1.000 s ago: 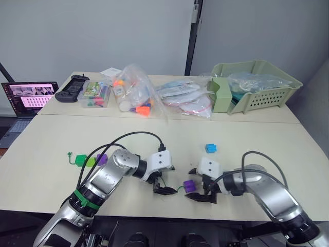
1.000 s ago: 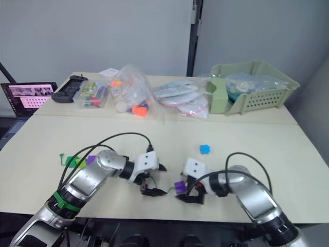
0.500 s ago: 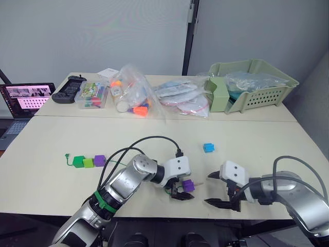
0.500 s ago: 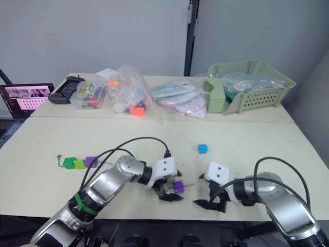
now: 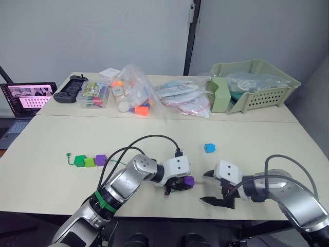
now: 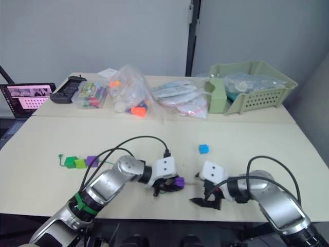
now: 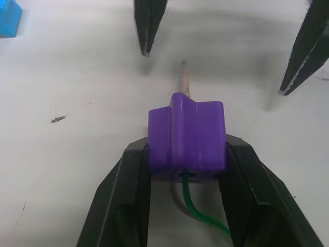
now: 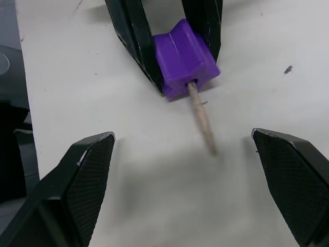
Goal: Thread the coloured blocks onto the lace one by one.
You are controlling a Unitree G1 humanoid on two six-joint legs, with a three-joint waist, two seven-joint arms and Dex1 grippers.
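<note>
Left wrist view is showing the left gripper (image 7: pixel 186 154) clamping a purple block (image 7: pixel 186 139) with the lace's (image 7: pixel 203 214) stiff tip (image 7: pixel 184 82) poking out its far side; a second ago the right gripper (image 8: pixel 185 170) was already open, and it is now sitting spread wide just beyond the tip, holding nothing, so the handover is done and the tip is waiting to be pulled through. Three threaded blocks (image 5: pixel 89 161) are lying close together by the knot, and the blue block (image 5: pixel 209 148) is lying loose on the table (image 5: pixel 267 139)
</note>
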